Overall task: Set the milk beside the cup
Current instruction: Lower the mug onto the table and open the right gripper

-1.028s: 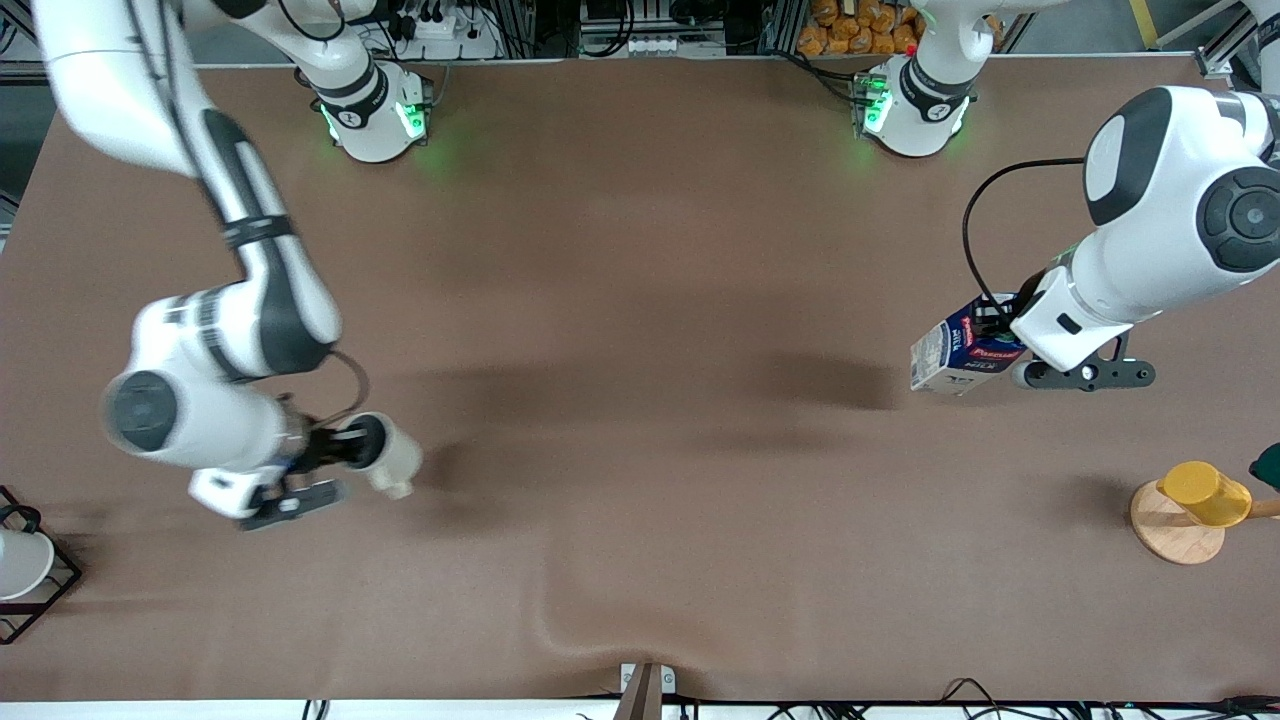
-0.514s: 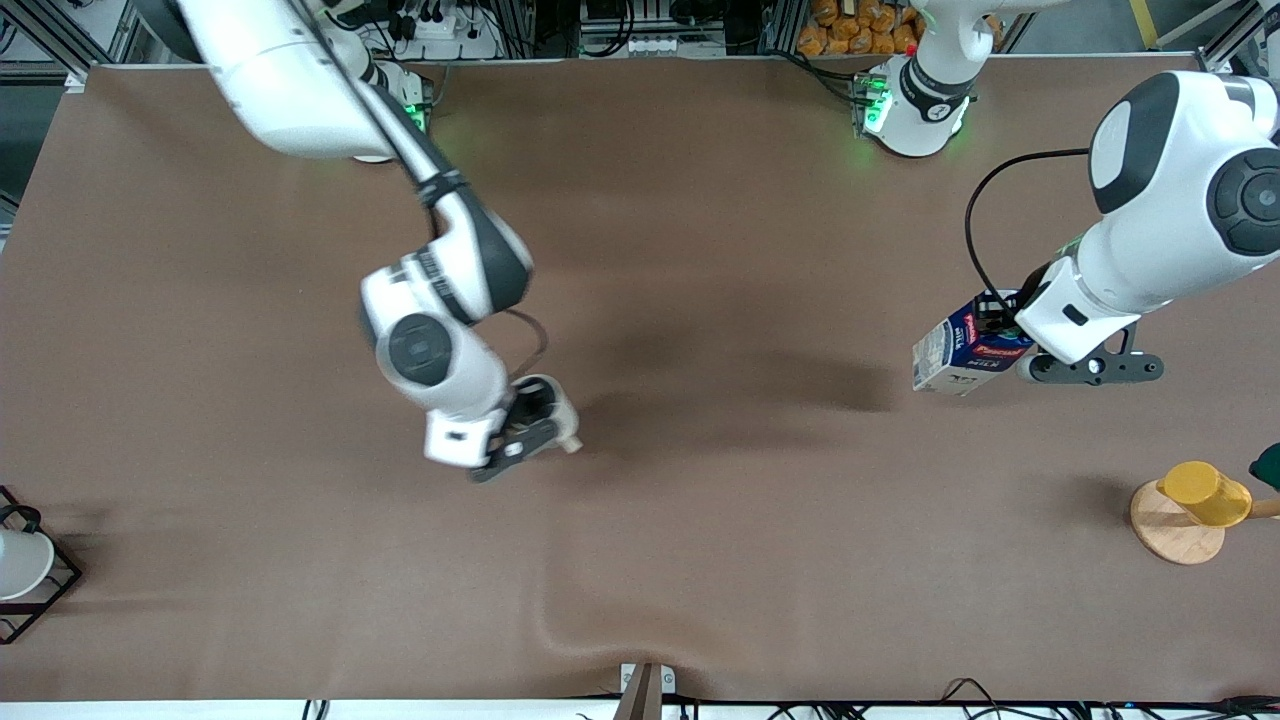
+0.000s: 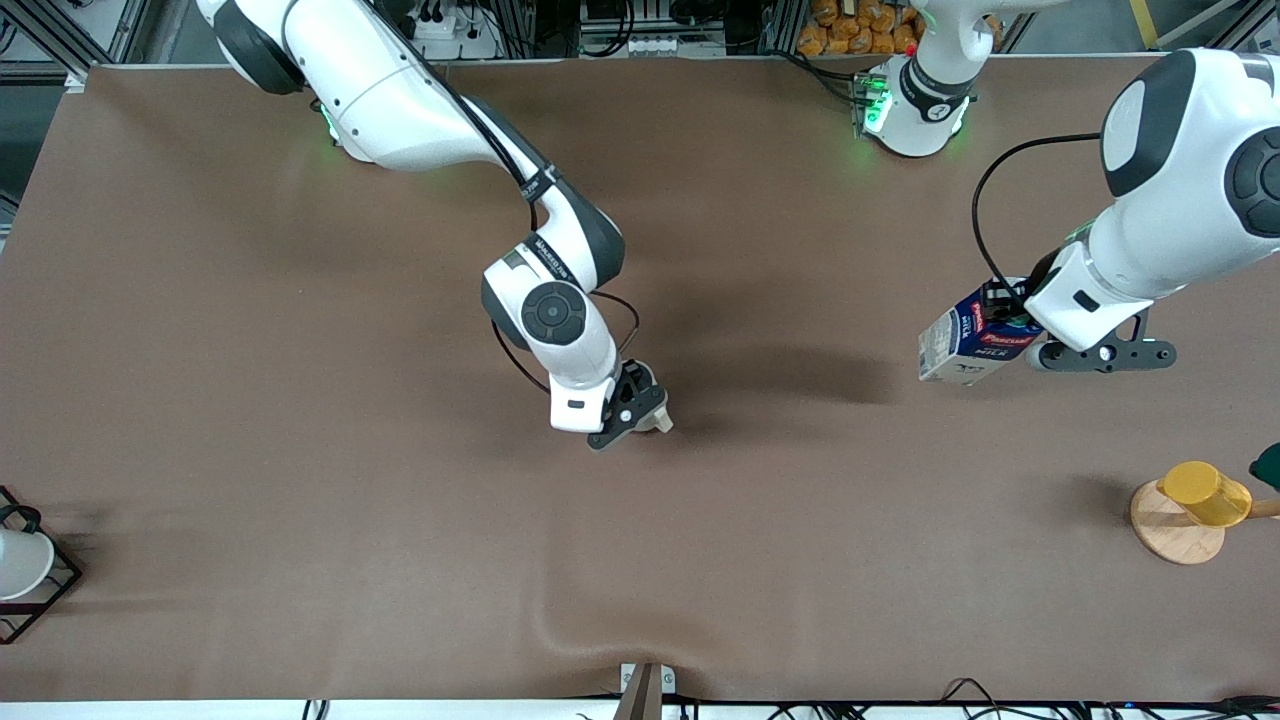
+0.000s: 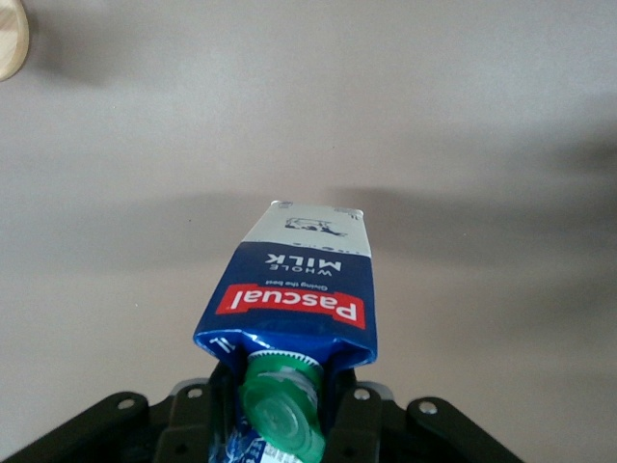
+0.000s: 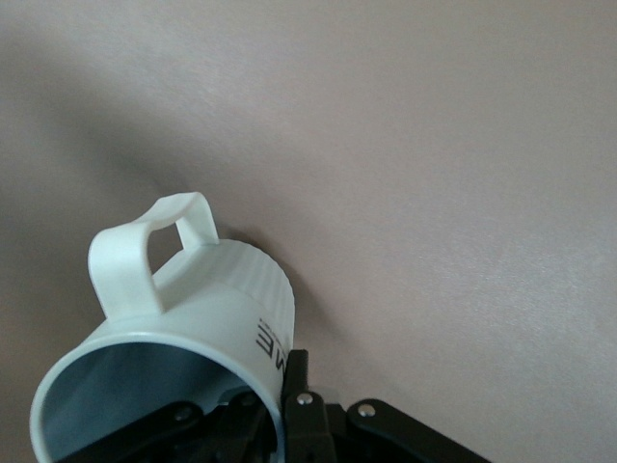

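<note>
My right gripper is over the middle of the brown table. Its fingers are clamped on the rim of the small cream-white mug with a grey inside and a stubby square handle. In my right wrist view the mug is tipped, with its open mouth turned to the camera and its handle sticking up. One dark finger presses on the outside of the rim. I cannot tell if the mug touches the table or hangs just above it.

My left gripper is over the table toward my left arm's end. Its fingers are clamped on the top of the small dark-blue milk carton with a green round cap, a red label and pale grey sides. In my left wrist view the carton leans away from the camera, with the green cap close up between my fingers. Its bottom hangs clear of the table.

The milk and the mug are well apart.

A yellow cup hangs on a wooden stand with a round base near the table edge at my left arm's end, nearer the front camera than the milk. A white cup in a black wire frame sits at the edge at my right arm's end.
</note>
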Motion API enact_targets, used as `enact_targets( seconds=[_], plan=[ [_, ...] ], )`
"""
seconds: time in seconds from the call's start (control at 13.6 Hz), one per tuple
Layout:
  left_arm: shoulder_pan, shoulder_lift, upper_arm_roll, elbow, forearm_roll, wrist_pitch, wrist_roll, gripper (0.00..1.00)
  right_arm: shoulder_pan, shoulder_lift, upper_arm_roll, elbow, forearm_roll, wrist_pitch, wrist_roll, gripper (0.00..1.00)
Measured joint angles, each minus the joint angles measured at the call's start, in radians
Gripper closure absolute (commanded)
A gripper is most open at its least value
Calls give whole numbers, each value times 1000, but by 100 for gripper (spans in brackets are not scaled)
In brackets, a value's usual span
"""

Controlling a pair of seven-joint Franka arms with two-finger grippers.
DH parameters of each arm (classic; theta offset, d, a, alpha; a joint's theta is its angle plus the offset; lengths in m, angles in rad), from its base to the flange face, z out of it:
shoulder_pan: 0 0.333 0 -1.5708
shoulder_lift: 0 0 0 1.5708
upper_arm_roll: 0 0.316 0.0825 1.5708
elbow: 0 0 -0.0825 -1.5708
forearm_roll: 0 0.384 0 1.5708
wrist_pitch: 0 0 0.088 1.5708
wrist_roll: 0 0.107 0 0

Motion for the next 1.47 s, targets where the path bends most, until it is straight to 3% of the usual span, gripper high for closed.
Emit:
enact_targets(
  seconds=[0.22,0.51,0.59,0.66,1.1,1.25,1.47],
  plan=[
    [0,-2,0,4,0,-11,0,73,-1,0,-1,13,0,-111,0,99],
    [-2,-11,-5,11,0,-26,-4,73,-1,0,-1,18,0,-160,34,68],
    [-2,-11,-12,11,0,-27,-20,73,0,0,1,20,0,-174,48,40],
    [-3,-11,-25,11,0,-28,-40,73,0,0,1,22,0,-188,56,0],
    [-5,-12,-71,13,0,-30,-93,73,-2,-14,-2,49,0,-198,92,0],
    [-6,-12,-95,14,0,-34,-121,73,-15,-61,-10,63,0,-207,112,0],
    [-6,-16,-103,14,0,-49,-128,73,-100,-181,-18,69,0,-332,118,0]
  ],
)
